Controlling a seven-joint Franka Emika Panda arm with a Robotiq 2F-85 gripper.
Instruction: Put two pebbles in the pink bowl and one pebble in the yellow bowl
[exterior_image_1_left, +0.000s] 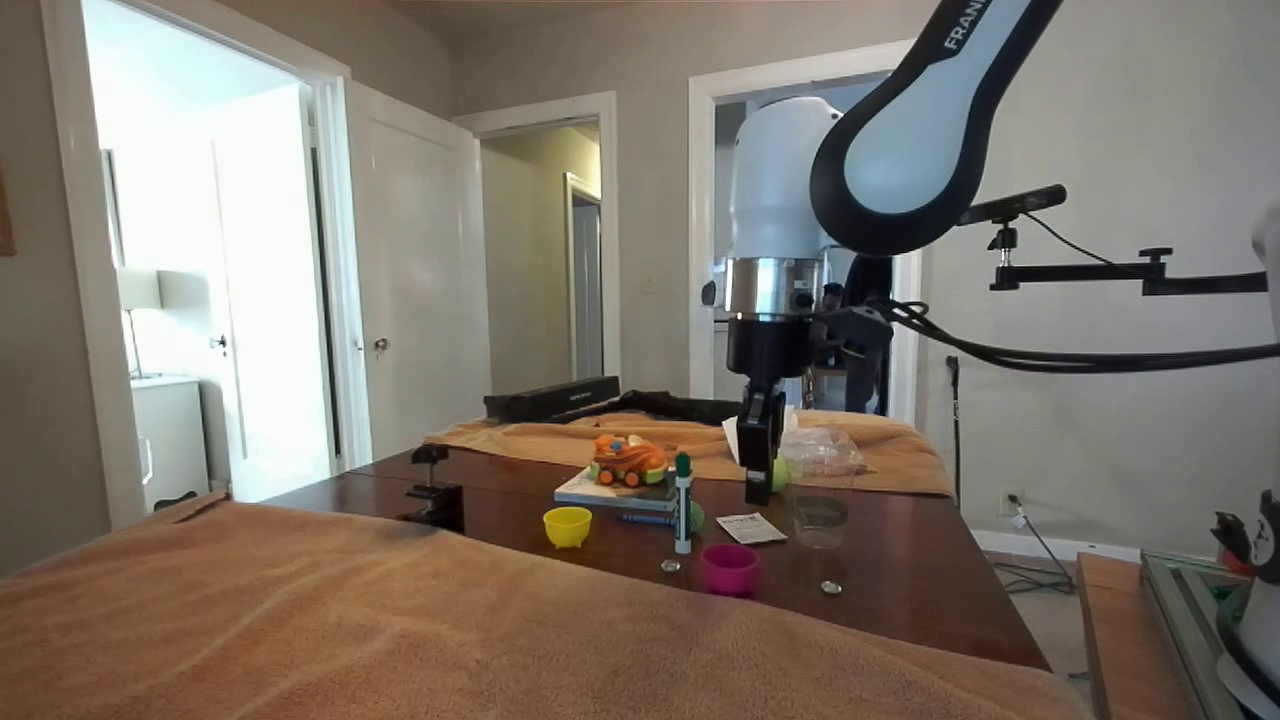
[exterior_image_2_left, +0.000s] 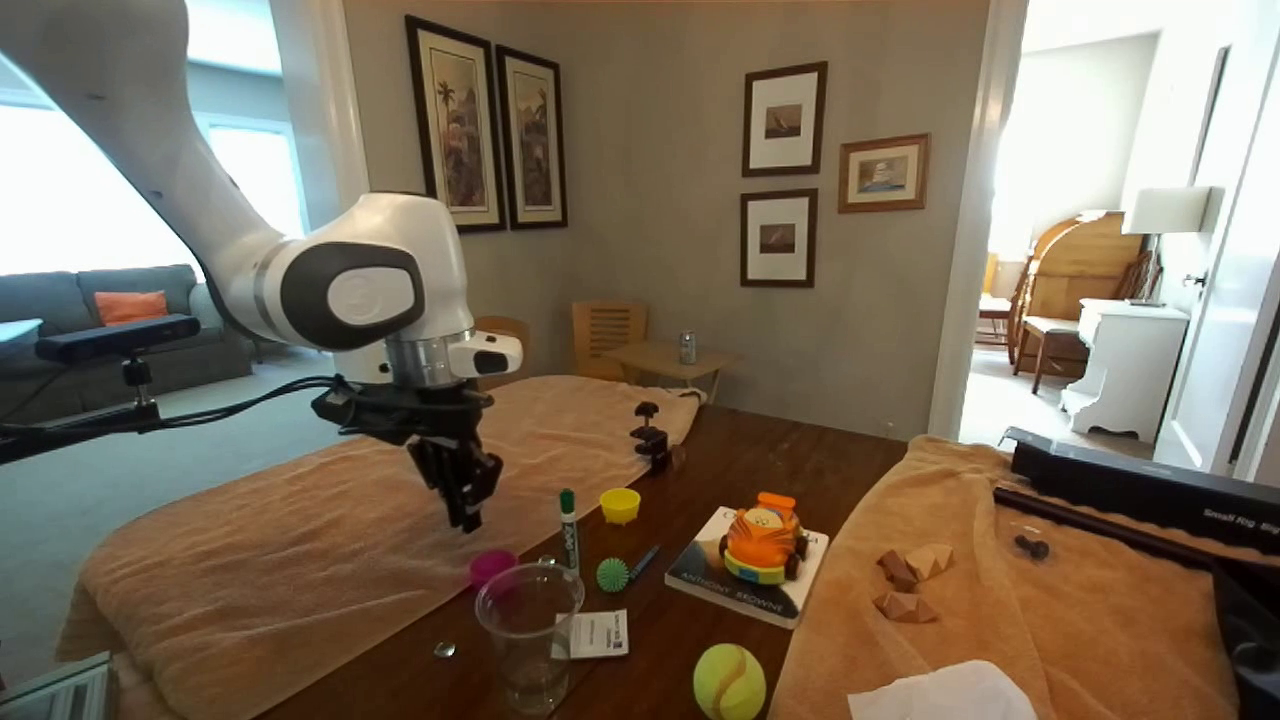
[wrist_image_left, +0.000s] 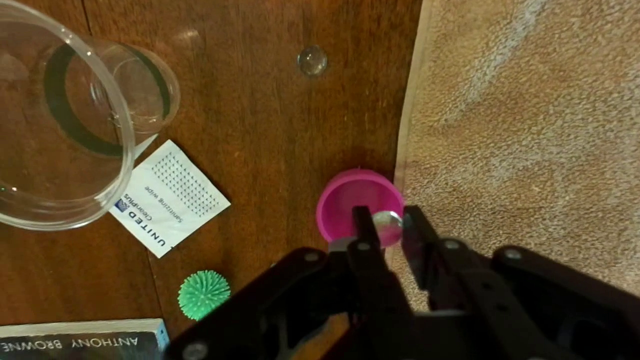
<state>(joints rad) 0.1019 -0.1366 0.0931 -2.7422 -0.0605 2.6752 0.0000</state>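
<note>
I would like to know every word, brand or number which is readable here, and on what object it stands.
"FRAN", cut off at the picture edge: robot arm.
"ANTHONY BROWNE": book.
"UNITED": white packet.
"CleanPlus": same white packet.
"Sanitizing wipe": same white packet.
"EXPO": marker.
"Small Rig", the rest unclear: black box.
Other book lettering: mostly hidden behind the toy vehicle.
No number is readable.

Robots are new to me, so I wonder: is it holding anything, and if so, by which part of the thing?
Yes, a clear pebble, pinched by its opposite sides between the tips of the end effector.
</note>
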